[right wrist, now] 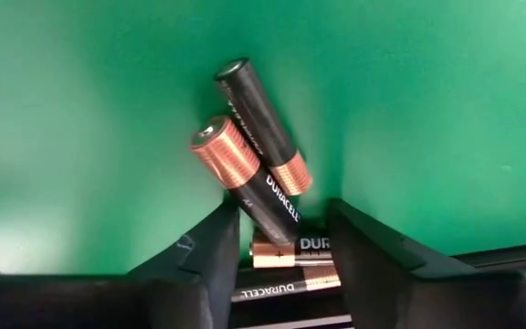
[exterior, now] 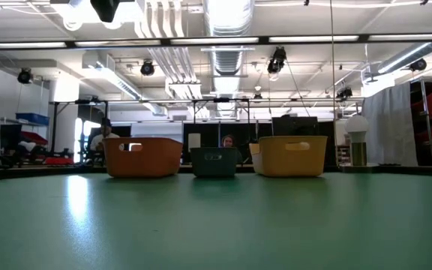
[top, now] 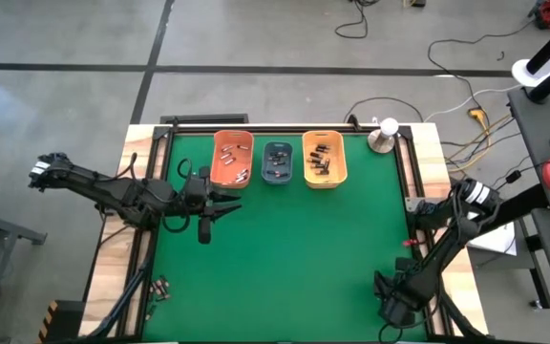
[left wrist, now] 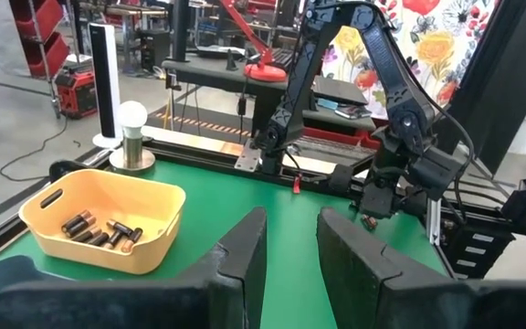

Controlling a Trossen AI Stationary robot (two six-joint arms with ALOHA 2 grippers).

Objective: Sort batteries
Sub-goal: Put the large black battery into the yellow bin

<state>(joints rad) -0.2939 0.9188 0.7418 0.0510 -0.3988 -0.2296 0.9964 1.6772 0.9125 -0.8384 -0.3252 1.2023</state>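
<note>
**Batteries between the right end effector's fingers at the table's near right corner**

Several black-and-copper batteries [right wrist: 258, 178] lie piled on the green table [top: 294, 248], two leaning up between the fingers of the right end effector [right wrist: 281, 239], whose jaws stand apart around them; whether they grip is unclear. More batteries lie in the orange bin [top: 232, 159], the blue-grey bin [top: 277, 162] and the yellow bin [top: 324, 159] along the far edge. The left end effector [left wrist: 290, 239] hovers, slightly open and empty, near the orange bin.
</note>
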